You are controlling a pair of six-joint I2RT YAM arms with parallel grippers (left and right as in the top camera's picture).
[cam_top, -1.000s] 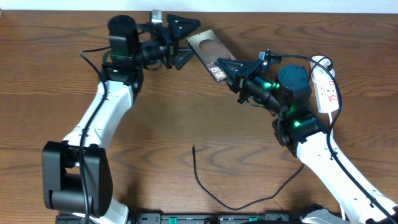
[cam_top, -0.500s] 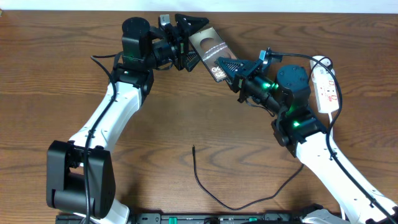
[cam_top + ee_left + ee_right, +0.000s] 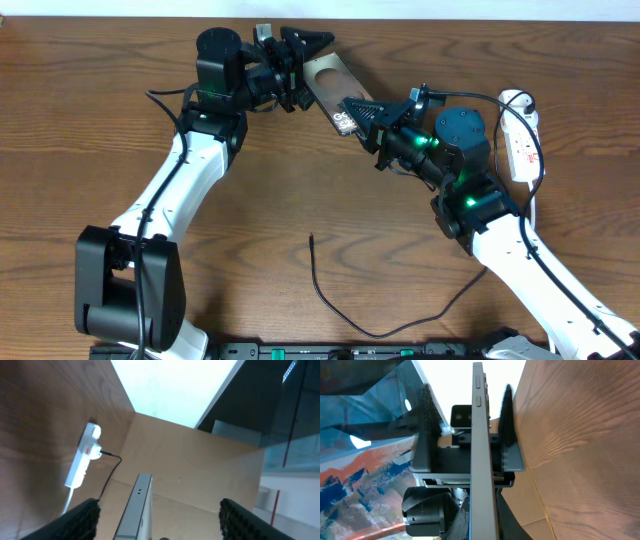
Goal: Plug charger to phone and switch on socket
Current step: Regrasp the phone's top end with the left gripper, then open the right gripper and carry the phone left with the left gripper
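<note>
I can read nothing clearly. In the overhead view, the phone (image 3: 330, 78) carries a patch of white lettering near its lower end, too small for me to spell out. The power strip (image 3: 522, 150) shows red marks, equally illegible.

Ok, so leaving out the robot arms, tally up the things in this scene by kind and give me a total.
Phone: 1
Charger cable: 1
Power strip: 1
Total: 3
</note>
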